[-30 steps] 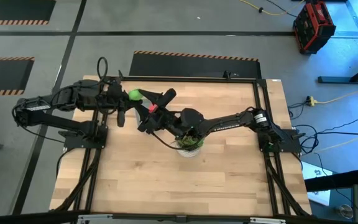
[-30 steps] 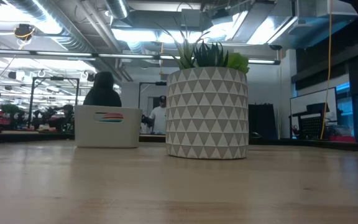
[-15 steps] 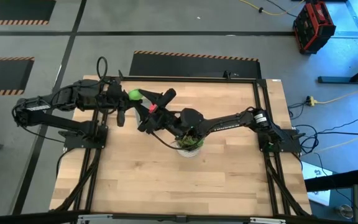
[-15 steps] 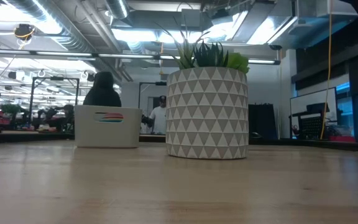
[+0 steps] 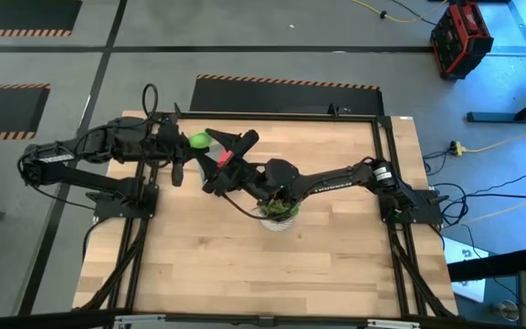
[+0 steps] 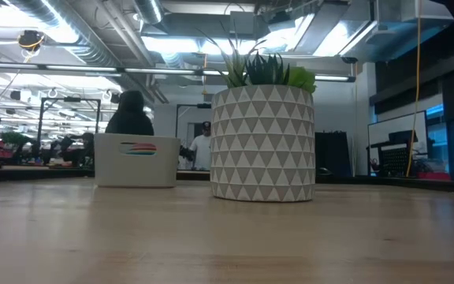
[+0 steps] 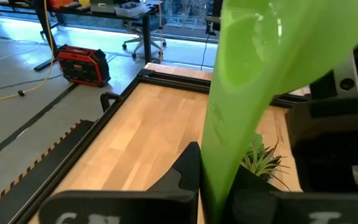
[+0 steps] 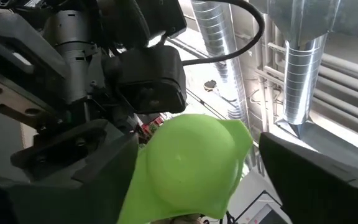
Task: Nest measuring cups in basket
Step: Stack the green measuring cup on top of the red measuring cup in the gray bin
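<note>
Green cup hasn't moved since a second ago. Left gripper clamps its handle; right's open around the bowl, above the tabletop. Handover pending; basket waits.

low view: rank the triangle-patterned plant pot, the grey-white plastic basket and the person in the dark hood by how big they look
1. White triangle-patterned plant pot, clearly largest.
2. Grey-white rectangular plastic basket.
3. Person in the dark hood, partly hidden behind the basket and farther away, so this last rank is unsure.
</note>
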Robot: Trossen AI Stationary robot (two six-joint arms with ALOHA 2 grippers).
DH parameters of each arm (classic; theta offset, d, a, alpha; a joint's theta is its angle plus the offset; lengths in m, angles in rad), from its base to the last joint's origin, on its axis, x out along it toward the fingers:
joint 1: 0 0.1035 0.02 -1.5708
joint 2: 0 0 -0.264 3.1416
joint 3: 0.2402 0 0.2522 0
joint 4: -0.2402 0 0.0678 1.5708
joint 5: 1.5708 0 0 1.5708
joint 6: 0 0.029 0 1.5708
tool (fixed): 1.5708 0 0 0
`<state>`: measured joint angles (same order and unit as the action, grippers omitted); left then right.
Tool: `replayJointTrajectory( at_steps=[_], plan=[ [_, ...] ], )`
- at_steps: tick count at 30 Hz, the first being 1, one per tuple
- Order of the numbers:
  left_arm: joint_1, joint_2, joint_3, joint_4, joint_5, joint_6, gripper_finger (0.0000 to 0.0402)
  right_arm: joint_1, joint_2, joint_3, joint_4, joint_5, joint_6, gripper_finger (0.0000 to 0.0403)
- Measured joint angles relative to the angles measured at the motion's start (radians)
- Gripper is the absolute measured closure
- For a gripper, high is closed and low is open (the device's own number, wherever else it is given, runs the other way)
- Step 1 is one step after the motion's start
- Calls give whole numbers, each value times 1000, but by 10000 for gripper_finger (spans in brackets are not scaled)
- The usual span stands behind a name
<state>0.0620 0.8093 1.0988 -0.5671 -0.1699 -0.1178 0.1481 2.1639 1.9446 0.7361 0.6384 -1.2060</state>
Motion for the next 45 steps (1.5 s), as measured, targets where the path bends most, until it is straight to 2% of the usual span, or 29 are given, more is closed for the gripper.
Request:
replayJointTrajectory(
  at_steps=[6,9,16,23,26,28,29,31,33,35,38,45],
  plan=[
    [0,0,0,0,-4,0,400,15,0,0,47,22,-1,42],
    [0,0,0,0,-13,7,400,41,-4,0,133,109,-16,41],
    [0,3,0,-1,-46,145,400,89,-77,0,128,256,-90,41],
    [0,17,0,-5,-116,261,400,105,-161,1,-37,468,-97,41],
    [0,15,2,-1,-119,269,399,103,-200,-3,-238,508,21,41],
    [0,17,2,-5,-118,270,398,103,-231,-5,-468,429,214,41],
    [0,16,2,-8,-119,269,398,97,-255,-6,-626,332,339,41],
    [0,15,2,-14,-119,269,399,69,-302,-6,-918,33,613,41],
    [0,16,2,-32,-118,269,400,17,-341,-6,-1134,-261,798,41],
    [0,16,2,-33,-118,269,400,-35,-373,-5,-1275,-409,908,41],
    [0,16,2,-45,-118,269,399,-95,-401,-5,-1368,-539,1009,41],
    [0,39,0,-58,-117,340,400,-165,-401,-3,-1402,-853,1068,41]
  ],
)
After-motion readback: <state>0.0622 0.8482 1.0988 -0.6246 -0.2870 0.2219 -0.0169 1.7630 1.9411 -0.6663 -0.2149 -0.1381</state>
